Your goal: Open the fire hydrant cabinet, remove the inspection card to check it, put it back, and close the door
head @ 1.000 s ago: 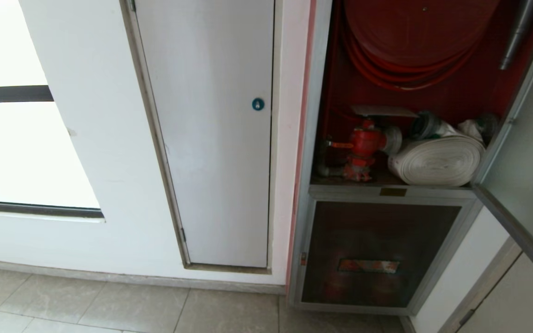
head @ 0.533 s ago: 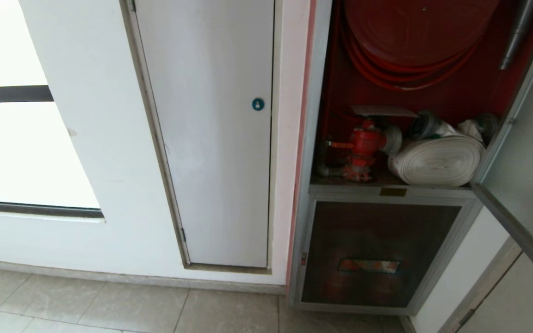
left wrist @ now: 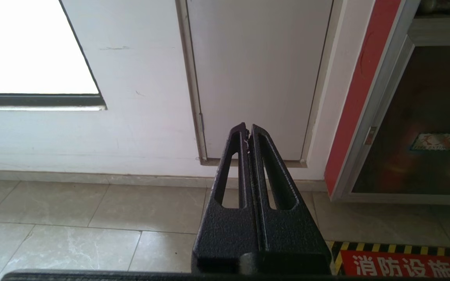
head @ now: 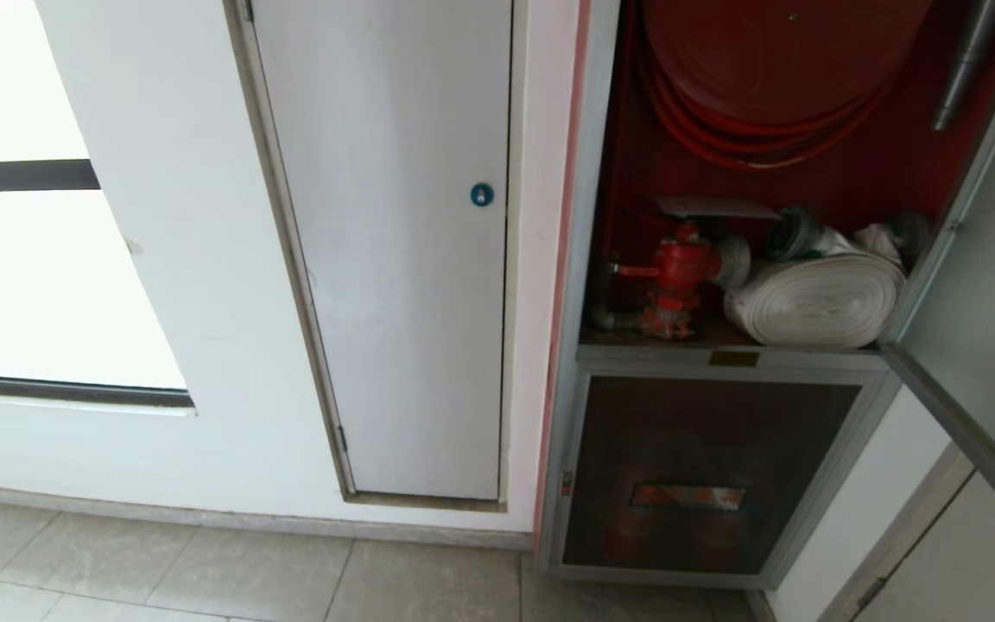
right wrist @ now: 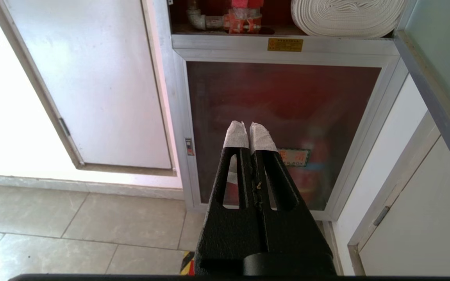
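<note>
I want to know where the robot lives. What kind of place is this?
Probably a hallway in a public or office building: an open fire hydrant cabinet set in the wall, holding a rolled white hose, beside a plain white service door and tiled floor.

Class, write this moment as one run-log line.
door: open | inspection card: inside cabinet, above valve | left gripper: shut, empty | right gripper: shut, empty

You are looking at a corridor or lobby wall in a public or office-type building. The tall aluminium-framed fire hydrant cabinet point(head: 579, 259) with its red interior is set into that wall, holding a red hose reel point(head: 774, 60), a red valve point(head: 679, 276) and a white rolled hose point(head: 817, 298). Left of the cabinet is a plain white service panel door with a round blue lock point(head: 481, 194). Below it lie pale stone floor tiles point(head: 204, 570) and a yellow-and-black hazard-striped red floor marking point(left wrist: 400, 259).
</note>
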